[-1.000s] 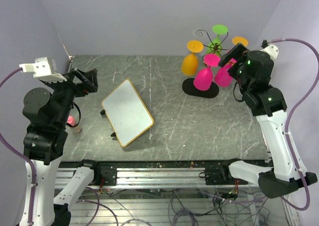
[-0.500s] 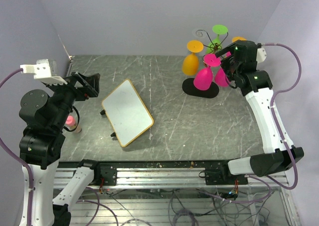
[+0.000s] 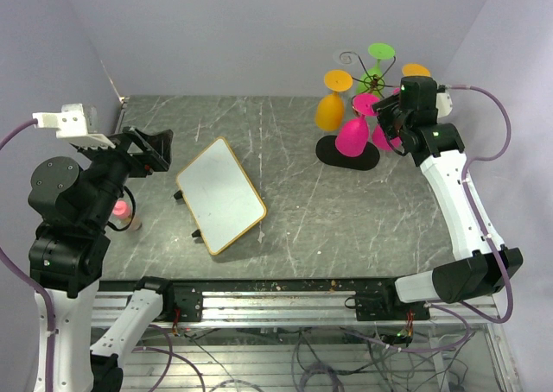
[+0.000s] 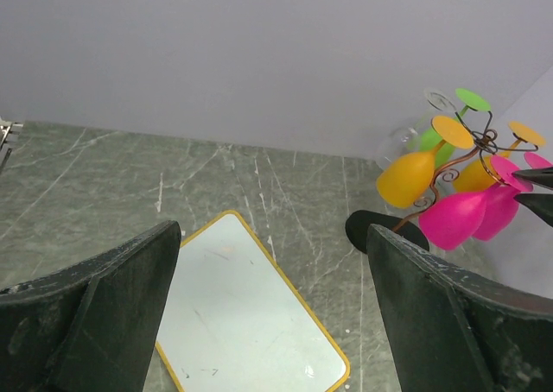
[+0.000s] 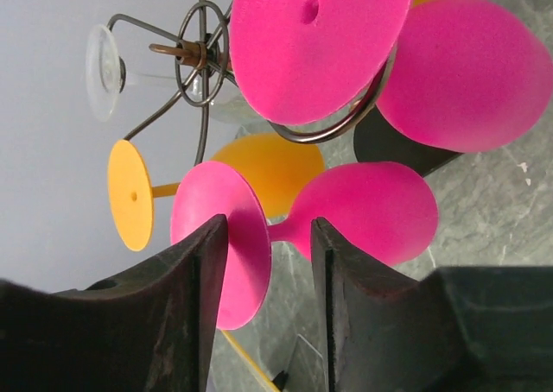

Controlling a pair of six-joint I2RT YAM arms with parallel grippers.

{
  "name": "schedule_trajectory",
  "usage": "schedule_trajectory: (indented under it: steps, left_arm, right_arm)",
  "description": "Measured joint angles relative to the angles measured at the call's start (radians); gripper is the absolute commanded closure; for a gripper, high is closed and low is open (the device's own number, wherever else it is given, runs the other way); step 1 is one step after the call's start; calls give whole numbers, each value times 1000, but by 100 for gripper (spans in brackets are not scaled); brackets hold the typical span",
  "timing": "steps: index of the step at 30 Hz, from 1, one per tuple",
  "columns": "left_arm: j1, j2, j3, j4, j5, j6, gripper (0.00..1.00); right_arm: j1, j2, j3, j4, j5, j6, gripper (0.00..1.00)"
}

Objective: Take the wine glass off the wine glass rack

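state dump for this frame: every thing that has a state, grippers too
wine glass rack: upright, loaded
pink wine glass: hanging on rack, not gripped
second pink wine glass: hanging on rack
orange wine glass: hanging on rack
green wine glass: hanging on rack
right gripper: open, jaws astride the pink wine glass's stem
left gripper: open, empty
white board: lying face up, bare

Matt, opaque pink plastic-looking wine glass (image 5: 363, 211), thin dark metal-wire wine glass rack (image 3: 329, 152), smooth grey marble-look counter (image 3: 346, 211), glossy white board (image 3: 220, 193).
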Motion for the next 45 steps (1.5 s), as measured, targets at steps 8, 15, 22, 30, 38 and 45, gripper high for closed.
schedule_trajectory:
  steps: [8,15,22,30,38,45]
  left_arm:
    - [0,-1,6,-7,0,5,0]
    - [0,-1,20,-16,-5,16,0]
    - [0,-2,20,-16,-5,18,0]
    - [0,0,20,-16,-5,18,0]
    - [0,1,20,-16,-3,14,0]
    - [0,1,20,-16,-3,2,0]
  right_arm:
    - [0,0,-3,37,-2,13,93]
    - [-4,-4,11,63,-7,35,100]
    - [-8,-20,-2,75,-38,39,100]
    - [-11,-58,-62,142,-138,56,100]
    - [-13,-58,-93,211,-197,83,100]
    - [-13,-51,-90,256,-201,129,100]
